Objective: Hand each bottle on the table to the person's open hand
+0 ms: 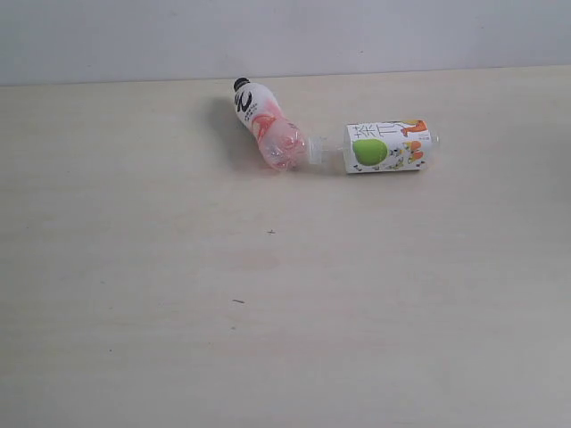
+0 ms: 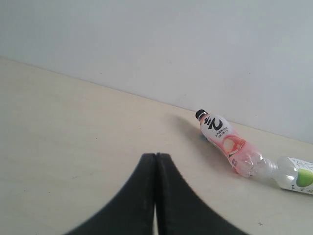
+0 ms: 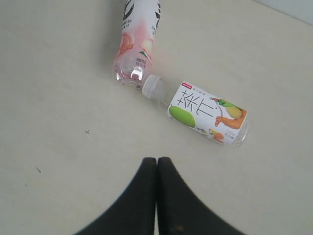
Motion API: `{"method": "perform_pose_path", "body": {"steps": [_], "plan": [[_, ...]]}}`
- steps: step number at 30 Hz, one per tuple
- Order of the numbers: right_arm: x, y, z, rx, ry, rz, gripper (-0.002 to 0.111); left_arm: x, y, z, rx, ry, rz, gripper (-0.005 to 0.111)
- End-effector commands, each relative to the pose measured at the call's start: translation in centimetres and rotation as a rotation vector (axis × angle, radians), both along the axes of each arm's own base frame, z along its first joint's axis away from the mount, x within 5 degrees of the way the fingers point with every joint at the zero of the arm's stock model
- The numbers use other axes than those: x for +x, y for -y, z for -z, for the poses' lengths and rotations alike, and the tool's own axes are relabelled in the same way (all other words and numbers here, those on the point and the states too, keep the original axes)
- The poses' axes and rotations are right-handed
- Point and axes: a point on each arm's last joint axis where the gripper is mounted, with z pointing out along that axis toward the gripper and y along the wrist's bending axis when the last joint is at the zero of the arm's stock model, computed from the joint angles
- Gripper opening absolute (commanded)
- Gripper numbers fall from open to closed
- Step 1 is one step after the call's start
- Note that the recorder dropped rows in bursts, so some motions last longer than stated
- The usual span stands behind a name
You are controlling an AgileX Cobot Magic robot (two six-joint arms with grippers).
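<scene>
Pink-labelled bottle [image 1: 268,125], white-green bottle [image 1: 382,147] flat on table [image 1: 268,339], perhaps in contact; left gripper [image 2: 155,156], right gripper [image 3: 157,160] both closed.

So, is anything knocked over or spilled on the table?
Yes: both bottles lie on their sides. The pink-labelled bottle and the green-labelled bottle sit end to end, white cap right by the pink one's bottom. Nothing looks spilled on the table.

Pretty bare setup tbh: a plain pale grey-white wall [image 1: 285,36] runs along the back and meets the far edge of a wide beige table [image 1: 268,357] with faint wood grain and a couple of tiny dark specks [image 1: 238,301]. Lighting's soft and even.
</scene>
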Motion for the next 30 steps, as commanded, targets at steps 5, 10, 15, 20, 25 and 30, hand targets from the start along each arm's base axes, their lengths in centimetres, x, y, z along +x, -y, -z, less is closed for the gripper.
{"method": "perform_pose_path", "body": {"steps": [5,10,15,20,25,30], "plan": [[-0.3,0.0,-0.6,0.011,0.016,-0.008,0.0,0.0,0.0,0.0,0.006,0.003,0.002,0.0],[-0.3,0.0,-0.6,0.011,0.016,-0.008,0.0,0.0,0.0,0.0,0.006,0.003,0.002,0.0],[0.0,-0.1,-0.2,0.015,0.002,-0.005,0.0,0.0,0.0,0.0,0.006,0.003,0.002,0.0],[1.9,-0.8,2.2,-0.017,-0.034,-0.008,0.0,0.0,0.0,0.0,0.006,0.003,0.002,0.0],[4.5,-1.6,4.0,-0.053,0.116,-0.121,0.0,0.0,0.0,0.0,0.006,0.003,0.002,0.0],[6.5,-2.4,7.4,-0.145,0.151,-0.288,0.045,0.0,0.0,0.0,0.006,0.003,0.002,0.0]]}}
